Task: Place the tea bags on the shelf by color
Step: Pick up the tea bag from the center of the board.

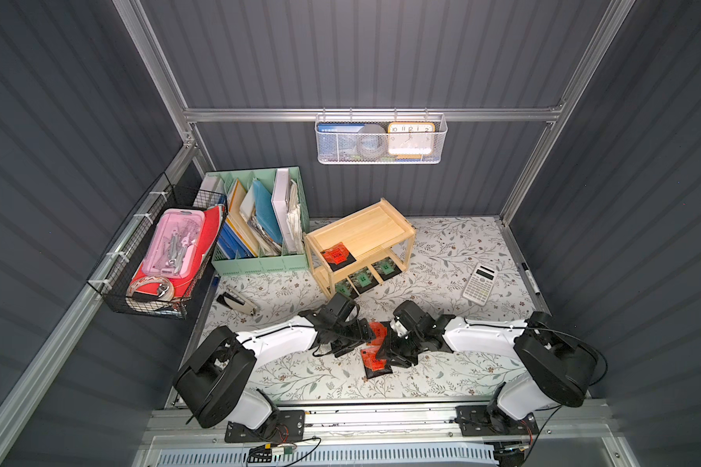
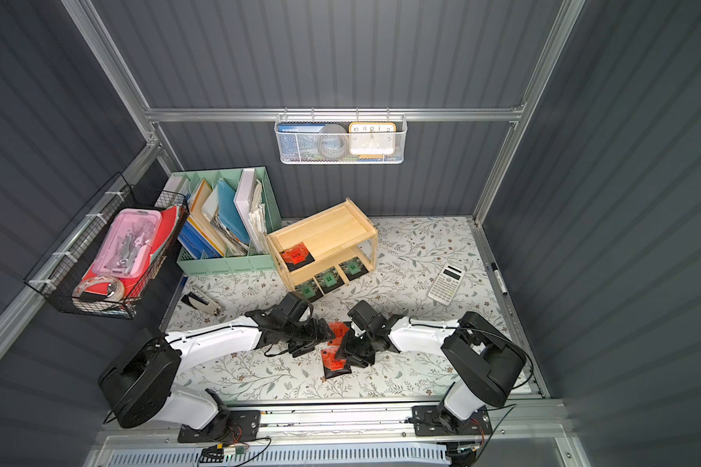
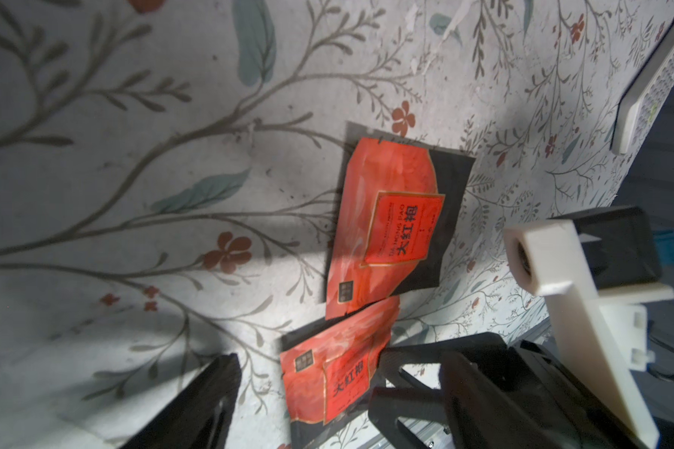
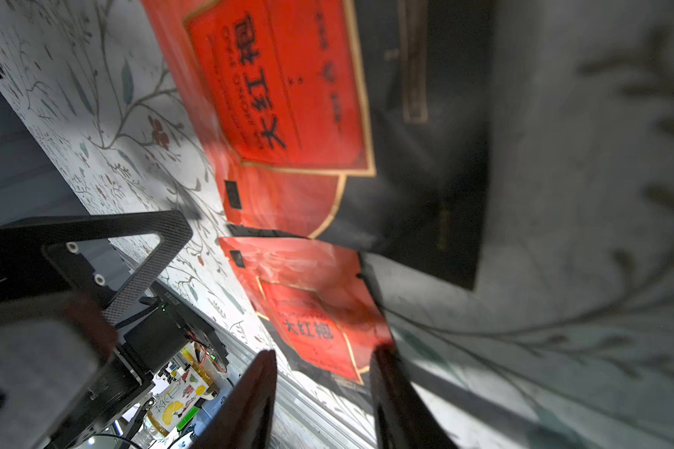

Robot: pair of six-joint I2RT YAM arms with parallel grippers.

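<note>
Left wrist view showed me my left gripper (image 3: pixel 306 361) wide open and empty over two orange tea bags (image 3: pixel 390 229) flat on the table (image 3: pixel 133 155), my right gripper (image 4: pixel 323 352) half open, holding nothing, beside them.

Parts that arms, picture edges and blur are concealing on the counter (image 1: pixel 442 242).
In both top views the left arm (image 1: pixel 332 327) and right arm (image 1: pixel 417 327) are covering most of the farther orange tea bag (image 1: pixel 376 329) (image 2: pixel 339 329) and a corner of the nearer orange tea bag (image 1: pixel 375 360) (image 2: pixel 334 360). The left wrist view's edge is cropping the nearer one (image 3: pixel 327 381). The right wrist view's edge is cropping the farther one (image 4: pixel 288 85), its print smearing. The right claw (image 4: pixel 323 352) is showing only two dark blurred fingers (image 4: pixel 250 404). The green tea bags (image 1: pixel 360 279) on the shelf (image 1: pixel 361 230) are showing labels too small to read.
</note>
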